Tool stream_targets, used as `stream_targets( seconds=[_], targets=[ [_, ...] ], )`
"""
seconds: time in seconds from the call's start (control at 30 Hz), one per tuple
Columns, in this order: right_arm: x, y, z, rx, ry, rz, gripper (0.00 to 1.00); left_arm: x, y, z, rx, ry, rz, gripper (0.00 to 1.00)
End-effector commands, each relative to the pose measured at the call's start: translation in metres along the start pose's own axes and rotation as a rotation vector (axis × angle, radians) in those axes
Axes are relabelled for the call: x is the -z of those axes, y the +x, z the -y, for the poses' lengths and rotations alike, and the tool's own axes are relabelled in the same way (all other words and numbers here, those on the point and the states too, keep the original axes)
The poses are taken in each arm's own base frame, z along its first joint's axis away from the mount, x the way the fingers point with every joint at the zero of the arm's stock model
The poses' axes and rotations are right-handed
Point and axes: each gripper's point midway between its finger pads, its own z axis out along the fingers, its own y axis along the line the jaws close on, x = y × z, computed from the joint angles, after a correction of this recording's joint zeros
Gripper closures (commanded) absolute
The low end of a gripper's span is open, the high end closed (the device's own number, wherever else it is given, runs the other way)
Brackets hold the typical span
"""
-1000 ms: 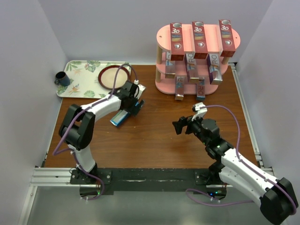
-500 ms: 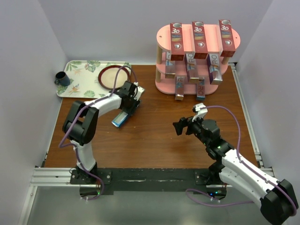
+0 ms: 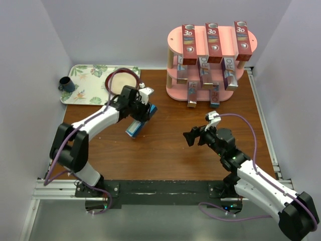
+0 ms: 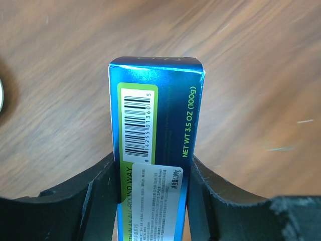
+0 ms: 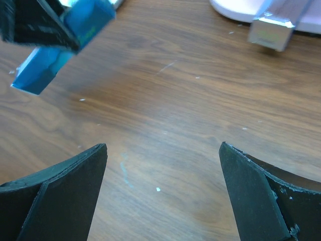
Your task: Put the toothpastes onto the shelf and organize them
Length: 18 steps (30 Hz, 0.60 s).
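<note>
- Toothpaste (image 3: 134, 126) in the teal-blue carton is the one in play. It's over the left half of the worktop (image 3: 165, 150), nearer the far edge, just off the near right corner of the tray (image 3: 83, 90).
- Left claw (image 3: 143, 113) is clamped narrow on it, with a finger (image 4: 98, 193) pressed on each long side. The barcode face looks straight up at the wrist cam.
- That carton is tilted, with its free end pointing down toward the near edge. Can't tell if that end touches the wood.
- Right claw (image 3: 189, 136) is spread wide with nothing in it. It hangs over bare wood around the middle of the worktop, right of the teal carton and well apart from it.
- Shelf (image 3: 174, 40) sits at the far right corner.
- Three red cartons (image 3: 212, 42) lie side by side across its top tier, and silver-white ones (image 3: 229, 78) are on the middle tier. Two more (image 3: 192, 95) poke out over the front of the bottom tier.
- The tray is in the far left corner, with a plate (image 3: 122, 82) on it and a dark mug (image 3: 65, 84) at its left edge.
</note>
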Motion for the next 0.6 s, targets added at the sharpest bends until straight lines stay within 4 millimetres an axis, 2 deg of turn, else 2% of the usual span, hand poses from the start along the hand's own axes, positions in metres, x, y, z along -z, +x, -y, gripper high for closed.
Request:
stream_targets(
  seconds=[0.0, 0.03, 0.07, 0.13, 0.17, 0.2, 0.23, 0.27, 0.3, 0.33, 0.37, 0.4, 0.43, 0.47, 0.5, 0.53, 0.57],
  targets=[
    [0.0, -0.004, -0.021, -0.066, -0.109, 0.036, 0.02, 0.044, -0.059, 0.026, 0.109, 0.22, 0.32, 0.75],
    [0.0, -0.006, -0.024, -0.076, -0.121, 0.042, 0.02, 0.057, -0.068, 0.04, 0.138, 0.315, 0.405, 0.75],
    [0.0, -0.008, -0.028, -0.09, -0.144, 0.049, 0.02, 0.066, -0.07, 0.037, 0.168, 0.342, 0.447, 0.75],
    [0.001, -0.01, -0.034, -0.103, -0.17, 0.057, 0.02, 0.085, -0.074, 0.052, 0.213, 0.458, 0.547, 0.75],
    [0.0, -0.012, -0.038, -0.111, -0.194, 0.06, 0.02, 0.093, -0.074, 0.049, 0.237, 0.477, 0.584, 0.75],
    [0.001, -0.013, -0.041, -0.115, -0.208, 0.061, 0.02, 0.095, -0.059, 0.056, 0.266, 0.522, 0.588, 0.76],
    [0.001, -0.014, -0.043, -0.116, -0.219, 0.063, 0.02, 0.113, -0.074, 0.061, 0.289, 0.574, 0.681, 0.76],
    [0.001, -0.018, -0.046, -0.119, -0.233, 0.075, 0.02, 0.12, -0.073, 0.06, 0.31, 0.592, 0.717, 0.76],
    [0.002, -0.019, -0.05, -0.122, -0.256, 0.075, 0.02, 0.12, -0.062, 0.062, 0.351, 0.611, 0.725, 0.76],
    [0.002, -0.02, -0.052, -0.125, -0.268, 0.078, 0.02, 0.139, -0.072, 0.068, 0.361, 0.667, 0.808, 0.77],
    [0.003, -0.025, -0.056, -0.128, -0.286, 0.095, 0.02, 0.145, -0.071, 0.069, 0.377, 0.689, 0.839, 0.78],
    [0.003, -0.025, -0.06, -0.129, -0.312, 0.092, 0.02, 0.142, -0.063, 0.069, 0.423, 0.695, 0.851, 0.78],
    [0.004, -0.027, -0.064, -0.137, -0.328, 0.093, 0.02, 0.159, -0.067, 0.075, 0.426, 0.75, 0.912, 0.78],
    [0.004, -0.031, -0.067, -0.136, -0.347, 0.108, 0.02, 0.164, -0.066, 0.076, 0.438, 0.772, 0.933, 0.78],
    [0.003, -0.03, -0.069, -0.139, -0.357, 0.1, 0.02, 0.16, -0.06, 0.074, 0.485, 0.779, 0.938, 0.78],
    [0.003, -0.029, -0.073, -0.14, -0.383, 0.092, 0.02, 0.176, -0.063, 0.079, 0.483, 0.834, 0.996, 0.78],
    [0.003, -0.034, -0.077, -0.143, -0.399, 0.103, 0.02, 0.181, -0.062, 0.08, 0.496, 0.857, 1.019, 0.78]
  ],
)
